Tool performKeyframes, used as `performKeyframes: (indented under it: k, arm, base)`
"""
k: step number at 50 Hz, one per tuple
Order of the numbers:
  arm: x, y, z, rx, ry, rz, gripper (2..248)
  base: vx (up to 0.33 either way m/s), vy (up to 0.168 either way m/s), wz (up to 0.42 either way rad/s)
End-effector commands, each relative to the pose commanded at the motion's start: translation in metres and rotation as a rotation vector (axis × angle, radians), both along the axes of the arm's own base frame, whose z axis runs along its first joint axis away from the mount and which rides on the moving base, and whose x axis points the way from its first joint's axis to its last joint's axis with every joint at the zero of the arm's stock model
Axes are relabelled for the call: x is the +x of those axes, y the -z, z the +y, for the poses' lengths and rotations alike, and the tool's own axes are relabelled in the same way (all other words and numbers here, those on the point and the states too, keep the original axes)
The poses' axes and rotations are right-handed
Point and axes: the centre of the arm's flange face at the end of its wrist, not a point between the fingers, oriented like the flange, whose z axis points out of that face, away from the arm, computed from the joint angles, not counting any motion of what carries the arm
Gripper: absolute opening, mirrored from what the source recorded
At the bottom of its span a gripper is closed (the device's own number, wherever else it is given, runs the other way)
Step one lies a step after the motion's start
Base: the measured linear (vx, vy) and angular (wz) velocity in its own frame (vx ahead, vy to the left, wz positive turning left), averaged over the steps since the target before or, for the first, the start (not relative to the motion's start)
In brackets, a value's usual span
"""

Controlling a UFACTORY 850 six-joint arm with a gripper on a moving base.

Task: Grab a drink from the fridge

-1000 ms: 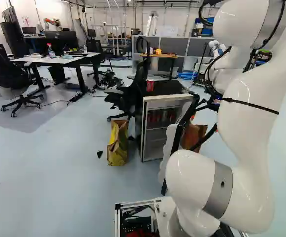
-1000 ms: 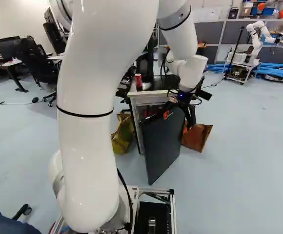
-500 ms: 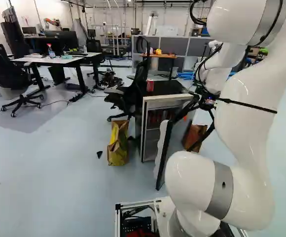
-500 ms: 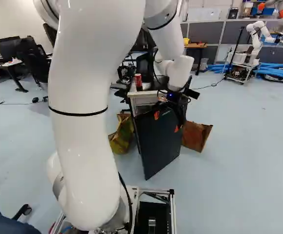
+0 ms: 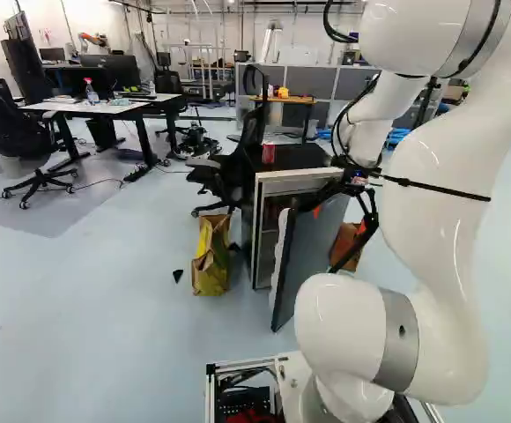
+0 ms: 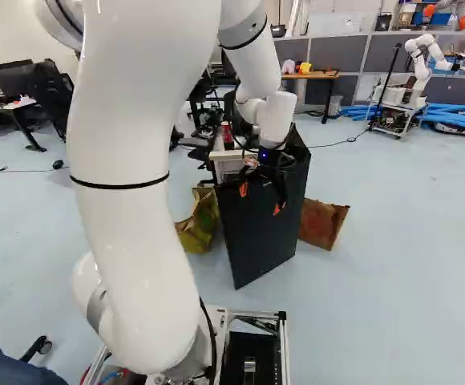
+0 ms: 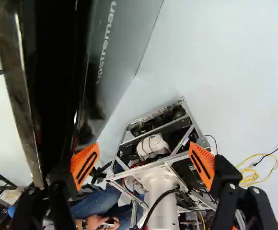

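My gripper (image 6: 260,199) is at the outer face of the fridge door (image 6: 256,241), near its top. In the wrist view the gripper (image 7: 144,165) stands open with nothing between its orange pads. The door (image 7: 122,43) runs close beside one finger; whether they touch I cannot tell. The small fridge (image 5: 299,159) has its door (image 5: 313,251) partly open, standing out toward my base. Dim reddish drinks (image 5: 278,208) show on an upper shelf, partly hidden by door and arm. One red can (image 5: 268,154) stands upright on top of the fridge.
A yellow-brown paper bag (image 5: 211,256) stands left of the fridge, a brown one (image 6: 323,224) beyond the door at its right. An office chair (image 5: 236,167) is beside the fridge. My base's frame (image 7: 153,120) shows below the gripper. Another robot (image 6: 425,60) stands far back.
My arm has swung left in the right base view, and the gripper with it. The fridge door has turned toward the fridge, covering more of its inside. The base has not moved.
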Motion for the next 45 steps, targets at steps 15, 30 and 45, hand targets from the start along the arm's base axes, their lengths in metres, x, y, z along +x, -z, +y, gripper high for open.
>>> performKeyframes:
  k: [15,30,45]
  arm:
    - [0.011,0.001,0.029,-0.016,-0.069,-0.017,247]
    - [0.023,0.001,0.057,-0.037,-0.135,-0.045,247]
    - [0.034,0.002,0.082,-0.057,-0.197,-0.076,247]
  base:
    - [0.000,0.000,0.000]
    - [0.000,0.000,0.000]
    - [0.000,0.000,0.000]
